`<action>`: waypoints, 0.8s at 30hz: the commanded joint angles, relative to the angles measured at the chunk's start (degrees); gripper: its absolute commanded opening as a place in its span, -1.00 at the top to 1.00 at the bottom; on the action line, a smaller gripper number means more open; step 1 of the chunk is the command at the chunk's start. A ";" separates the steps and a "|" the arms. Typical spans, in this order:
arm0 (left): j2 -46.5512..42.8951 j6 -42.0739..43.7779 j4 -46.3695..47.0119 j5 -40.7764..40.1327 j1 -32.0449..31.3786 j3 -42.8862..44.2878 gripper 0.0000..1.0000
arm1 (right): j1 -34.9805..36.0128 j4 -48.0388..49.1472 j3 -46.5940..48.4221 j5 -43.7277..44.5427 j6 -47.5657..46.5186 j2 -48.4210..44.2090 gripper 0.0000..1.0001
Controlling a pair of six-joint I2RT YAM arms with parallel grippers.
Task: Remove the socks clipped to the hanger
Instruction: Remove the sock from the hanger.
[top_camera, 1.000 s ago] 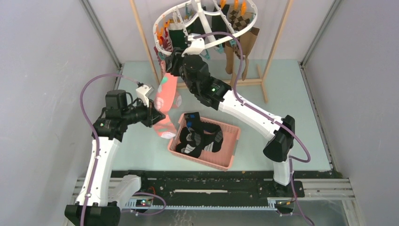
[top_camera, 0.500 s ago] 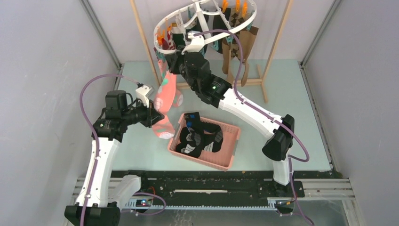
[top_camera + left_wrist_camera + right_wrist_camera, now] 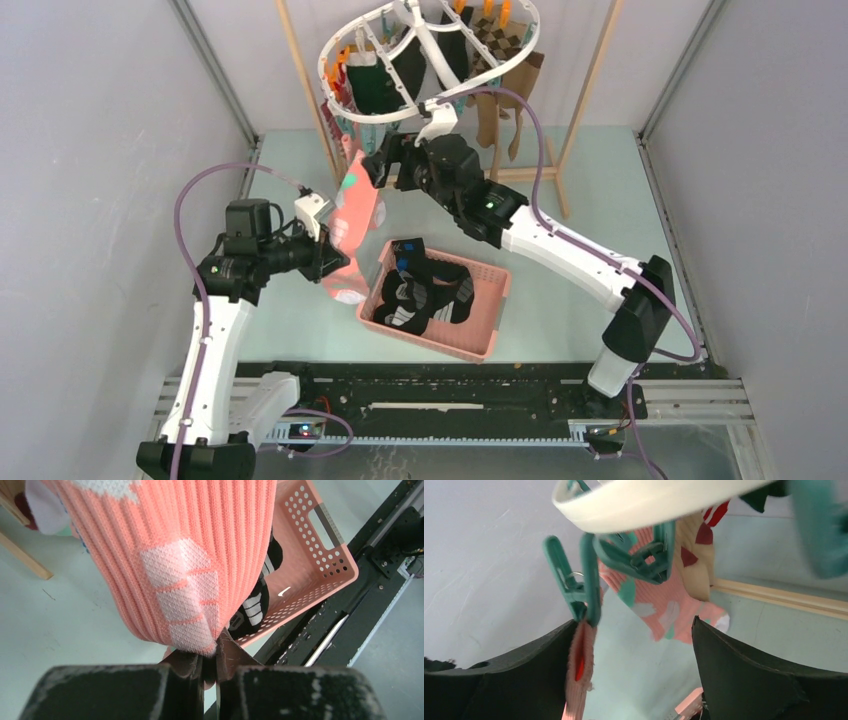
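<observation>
The left claw (image 3: 210, 666) pinches the pink sock (image 3: 190, 555); the right claw (image 3: 634, 625) stands spread, seemingly under the hanger (image 3: 649, 500)

The pale green tabletop (image 3: 620, 230) carries a pink perforated basket (image 3: 492, 310), which sits just right of the left gripper (image 3: 338, 264) and on the near side of the right gripper (image 3: 383, 166). The wooden rack's foot bar (image 3: 535, 174) rests on the tabletop, to the right of the right gripper.
</observation>
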 commanded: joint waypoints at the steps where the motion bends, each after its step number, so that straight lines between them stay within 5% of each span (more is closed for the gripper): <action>1: -1.04 3.15 -2.26 1.87 -0.47 -0.28 0.92 | -0.88 5.28 -0.25 -3.51 0.94 -4.29 -0.79; 16: -1.28 -1.91 2.02 -0.59 -1.55 0.58 0.93 | 2.96 -2.54 19.08 5.83 -2.67 7.55 -0.69; 24: -1.53 -1.72 2.50 -1.03 -1.66 -0.14 0.93 | 3.05 -2.35 16.21 7.89 -2.83 6.89 -0.58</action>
